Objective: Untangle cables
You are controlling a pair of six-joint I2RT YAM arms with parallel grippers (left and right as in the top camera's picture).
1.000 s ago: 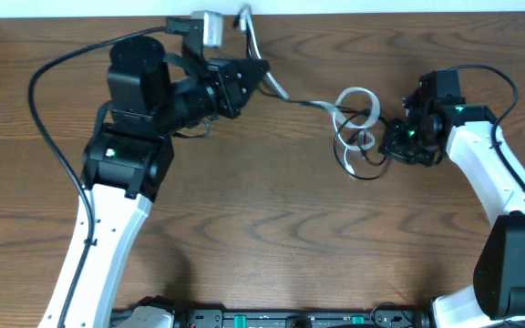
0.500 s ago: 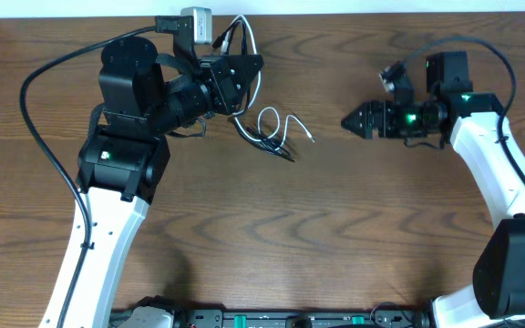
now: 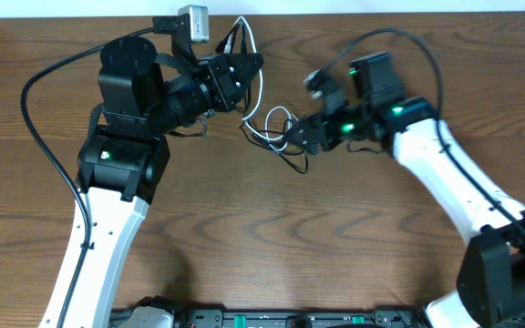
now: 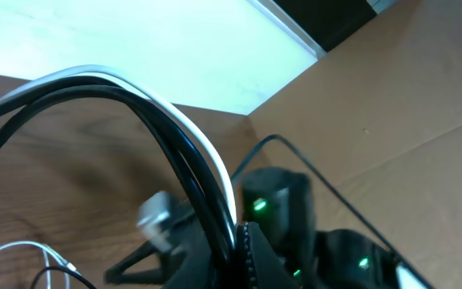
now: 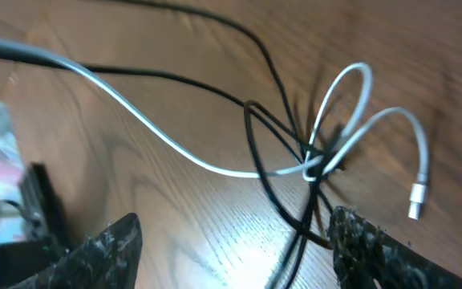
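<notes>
Cables: we see the cables (image 3: 272, 128) hanging near the middle of the desk (image 3: 335, 246), towards its far side. They run from a bundle at the left arm down into a loose cluster of loops between the two arms.
Left gripper: the left gripper (image 3: 247, 66) is closed tight on the bundle. In its wrist view, the white cable (image 4: 207, 152) and the black ones run together straight into its jaws.
Right gripper: the right gripper (image 5: 235, 241) hangs beside the cluster with its jaws wide apart and nothing in them. The cables hang in the air at the gap.
Done: we judge that one end of the bundle is gathered and anchored, and the loops are drawn out enough to read.
Left to do: the knot (image 5: 315, 164) is not undone. The white loops and the black strands cross at one point, with the white plug (image 5: 415, 201) hanging free beside it. We judge the task to be at an early stage, since no cable is separated yet.
Edges: the left gripper sits close to the far edge (image 3: 381, 14) of the desk, so we have little room to pull that way.
Open room: we see bare wood towards the near side and to the right of the cluster, which is the better direction for drawing strands apart.
</notes>
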